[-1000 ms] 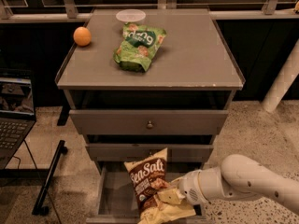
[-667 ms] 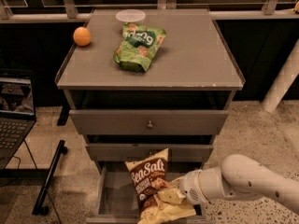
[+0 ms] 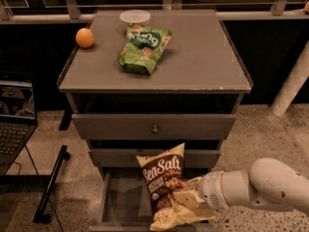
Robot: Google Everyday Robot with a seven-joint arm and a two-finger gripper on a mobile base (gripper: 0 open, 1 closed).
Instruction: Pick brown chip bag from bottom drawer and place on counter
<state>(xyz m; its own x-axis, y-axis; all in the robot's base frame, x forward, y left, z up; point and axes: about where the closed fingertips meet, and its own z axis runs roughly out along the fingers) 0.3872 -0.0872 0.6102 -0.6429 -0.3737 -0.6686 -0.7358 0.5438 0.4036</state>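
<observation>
The brown chip bag (image 3: 161,175) with white "Sea Salt" lettering stands upright, lifted over the open bottom drawer (image 3: 120,202), its cream lower end crumpled. My gripper (image 3: 188,197) reaches in from the right on a white arm and is shut on the bag's lower right part. The drawer's grey tray shows to the left of the bag. The counter (image 3: 203,57) is the grey cabinet top above, well above the bag.
On the counter lie a green chip bag (image 3: 142,47), an orange (image 3: 85,37) at the left and a white round lid (image 3: 134,16) at the back. Two upper drawers (image 3: 154,127) are closed. A laptop (image 3: 14,124) and a black stand (image 3: 50,185) are at the left, a white post (image 3: 292,83) at the right.
The brown chip bag has risen a little out of the bottom drawer and shifted slightly right, with my gripper on it.
</observation>
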